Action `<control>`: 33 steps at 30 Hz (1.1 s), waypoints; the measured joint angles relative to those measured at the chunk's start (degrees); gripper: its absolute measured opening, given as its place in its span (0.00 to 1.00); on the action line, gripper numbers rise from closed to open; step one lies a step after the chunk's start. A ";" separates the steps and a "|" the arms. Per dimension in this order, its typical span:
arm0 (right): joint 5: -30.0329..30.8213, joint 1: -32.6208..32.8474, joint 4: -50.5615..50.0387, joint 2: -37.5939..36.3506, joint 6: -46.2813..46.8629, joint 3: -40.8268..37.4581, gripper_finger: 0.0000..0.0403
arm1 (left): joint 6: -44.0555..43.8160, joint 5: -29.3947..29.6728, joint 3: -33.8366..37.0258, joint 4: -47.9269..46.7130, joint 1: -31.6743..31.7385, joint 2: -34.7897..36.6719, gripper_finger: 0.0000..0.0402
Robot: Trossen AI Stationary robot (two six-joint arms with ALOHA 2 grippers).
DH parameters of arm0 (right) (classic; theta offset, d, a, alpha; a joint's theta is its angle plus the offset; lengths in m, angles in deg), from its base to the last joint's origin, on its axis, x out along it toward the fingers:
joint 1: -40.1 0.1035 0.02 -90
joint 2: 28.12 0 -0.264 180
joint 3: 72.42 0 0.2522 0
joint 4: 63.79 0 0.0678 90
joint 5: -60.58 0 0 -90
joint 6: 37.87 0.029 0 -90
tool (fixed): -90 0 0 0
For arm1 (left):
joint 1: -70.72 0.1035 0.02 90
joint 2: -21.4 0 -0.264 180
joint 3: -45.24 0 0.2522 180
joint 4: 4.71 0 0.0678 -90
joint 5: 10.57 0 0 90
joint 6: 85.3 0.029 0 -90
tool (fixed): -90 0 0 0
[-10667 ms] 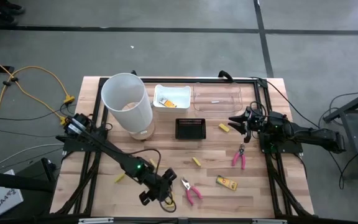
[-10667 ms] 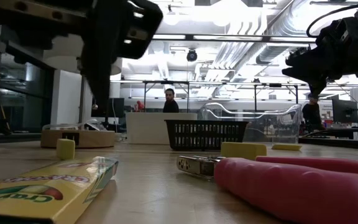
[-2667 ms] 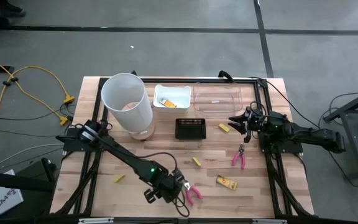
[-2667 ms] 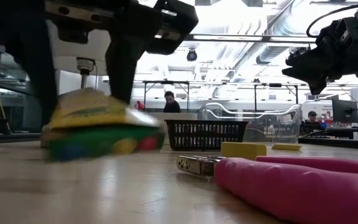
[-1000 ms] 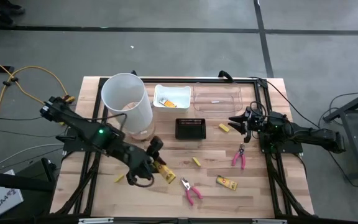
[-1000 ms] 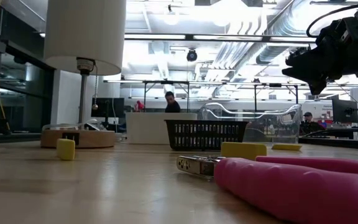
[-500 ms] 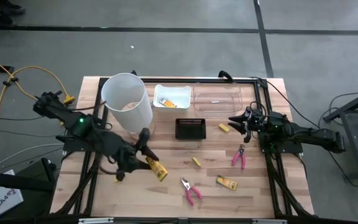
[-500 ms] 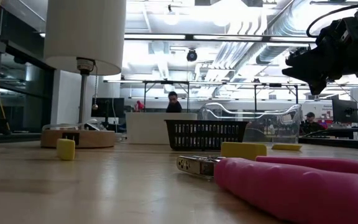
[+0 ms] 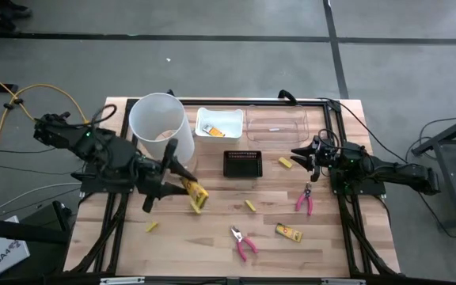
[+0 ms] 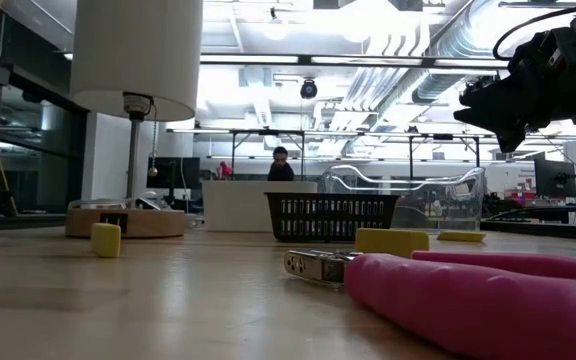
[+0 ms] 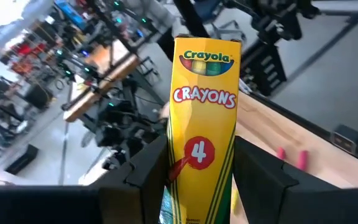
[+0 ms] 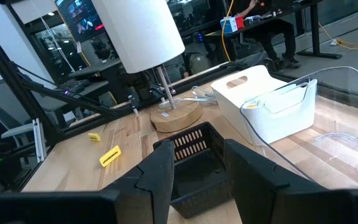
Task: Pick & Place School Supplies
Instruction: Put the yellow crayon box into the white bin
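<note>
My left gripper (image 9: 179, 176) hovers above the table beside the tall white cylinder (image 9: 161, 131), shut on a yellow crayon packet (image 11: 205, 106). On the table lie another yellow packet (image 9: 289, 232), two pink-handled pliers (image 9: 244, 241) (image 9: 305, 198) and small yellow blocks (image 9: 250, 205) (image 9: 152, 226) (image 9: 285, 162). A further packet lies in the white bin (image 9: 218, 123). My right gripper (image 9: 307, 154) waits open at the right, just right of the black tray (image 9: 241, 164), with nothing between its fingers. My left gripper pinches the crayon packet between its two fingers (image 11: 146, 177), which press on the packet's two narrow long edges near its rear end (image 11: 173, 171). The packet sticks out forward along the fingers, printed face toward the wrist camera. It is lifted clear of the table, slanting toward the near right (image 9: 195, 195).
A clear plastic tray (image 9: 275, 125) stands at the far edge, right of the white bin. The cylinder's round wooden base (image 10: 126, 222) sits left of the black tray. Bare wood lies near the front edge, left of the pliers.
My left gripper has risen and drawn back toward the table's far left, toward the white cylinder, tipping up nearer to level. The crayon packet has gone with it, held the same way and clear of the table. My right arm has kept still.
</note>
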 joint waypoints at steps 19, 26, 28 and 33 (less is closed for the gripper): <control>0.00 0.01 0.00 -0.01 0.01 0.00 0.33 | 7.30 -1.26 0.00 11.02 9.77 1.03 0.40; 0.00 0.01 -0.01 -0.01 0.00 0.02 0.33 | 6.60 -1.31 0.00 13.47 14.86 1.98 0.40; 0.00 0.02 0.00 -0.02 0.02 0.00 0.33 | 6.55 -1.59 0.00 13.81 17.24 2.29 0.40; 0.00 0.02 0.00 -0.01 0.02 0.02 0.33 | 6.07 -5.71 0.00 15.60 25.04 2.54 0.40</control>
